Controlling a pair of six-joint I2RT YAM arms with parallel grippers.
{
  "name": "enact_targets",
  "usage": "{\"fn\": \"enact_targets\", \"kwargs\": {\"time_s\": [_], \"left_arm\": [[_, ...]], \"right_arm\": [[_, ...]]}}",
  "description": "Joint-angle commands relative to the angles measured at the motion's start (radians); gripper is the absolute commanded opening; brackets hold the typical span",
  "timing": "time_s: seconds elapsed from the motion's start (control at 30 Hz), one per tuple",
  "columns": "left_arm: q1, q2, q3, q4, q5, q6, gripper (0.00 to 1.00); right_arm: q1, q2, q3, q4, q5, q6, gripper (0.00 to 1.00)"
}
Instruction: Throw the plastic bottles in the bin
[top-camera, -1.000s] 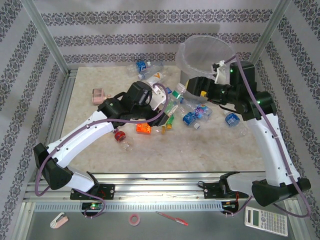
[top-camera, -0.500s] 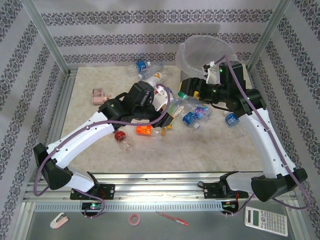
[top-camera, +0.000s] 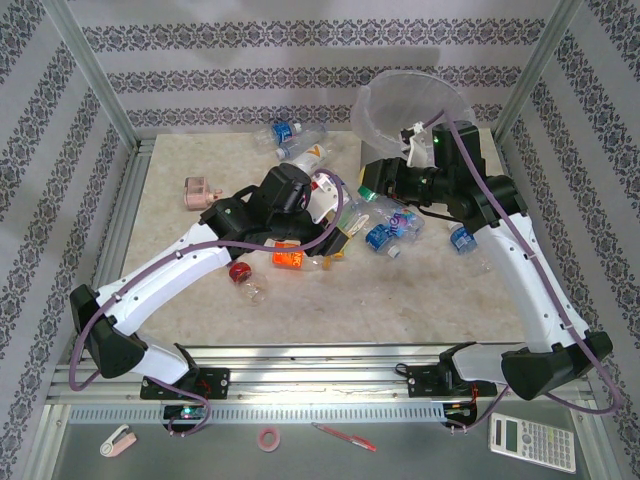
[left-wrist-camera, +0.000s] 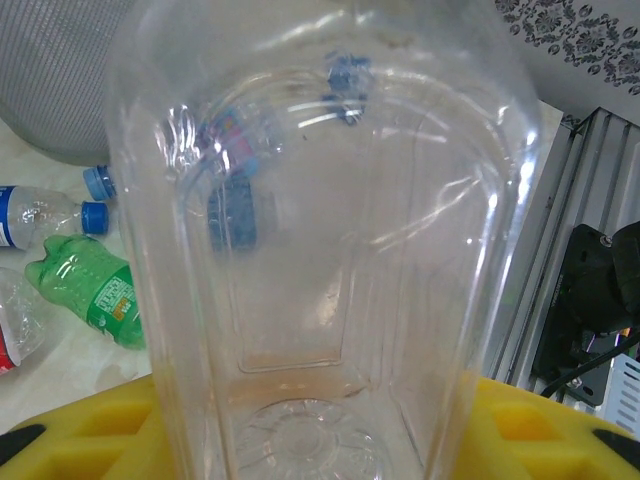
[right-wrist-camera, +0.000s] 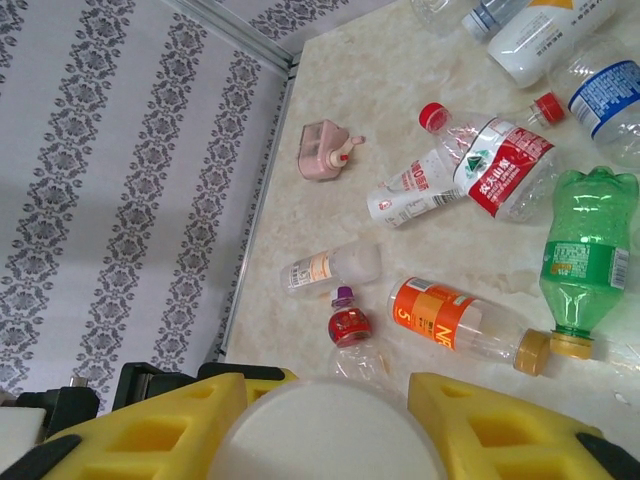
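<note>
Clear plastic is being squeezed at the left wrist: a clear bottle (left-wrist-camera: 320, 250) is being held fast by the left gripper (left-wrist-camera: 310, 440), and its smooth wall may be slipping free once swung. At the right wrist, the same clear bottle (right-wrist-camera: 325, 440) is being closed on by the right gripper (right-wrist-camera: 328, 410), apparently by one end only, so a drop is being risked. From above, both grippers are being crowded together near the bin (top-camera: 385, 120), among loose bottles (top-camera: 385, 235); a clash, or a nudged bin, is being courted.

Damask-striped walls (top-camera: 300, 40), beige marbled tabletop (top-camera: 400, 290), aluminium frame (top-camera: 97, 80)
</note>
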Motion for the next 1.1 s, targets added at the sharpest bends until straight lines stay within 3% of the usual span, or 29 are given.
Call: {"fn": "enact_targets", "kwargs": {"time_s": [0.0,0.2,0.33,0.5,0.83,1.07], "left_arm": [[-0.016,0.003,0.035,0.032,0.003,0.011,0.40],[-0.016,0.017,0.047,0.024,0.000,0.017,0.44],[-0.016,0.011,0.042,0.042,-0.017,0.012,0.74],[-0.016,-0.013,0.014,0.085,-0.039,0.000,0.99],[-0.016,-0.096,-0.065,0.239,-0.096,-0.023,1.00],[-0.016,-0.170,-0.139,0.400,-0.144,-0.036,1.00]], "right_arm": [[0.008,0.012,0.032,-0.018,-0.006,-0.001,0.36],[0.008,0.018,0.051,-0.042,-0.001,-0.009,0.19],[0.009,0.021,0.065,-0.049,0.008,-0.017,0.10],[0.008,0.022,0.078,-0.050,0.026,-0.025,0.07],[-0.015,0.016,0.129,-0.065,0.101,-0.064,0.02],[-0.083,0.003,0.206,-0.050,0.162,-0.103,0.00]]}}
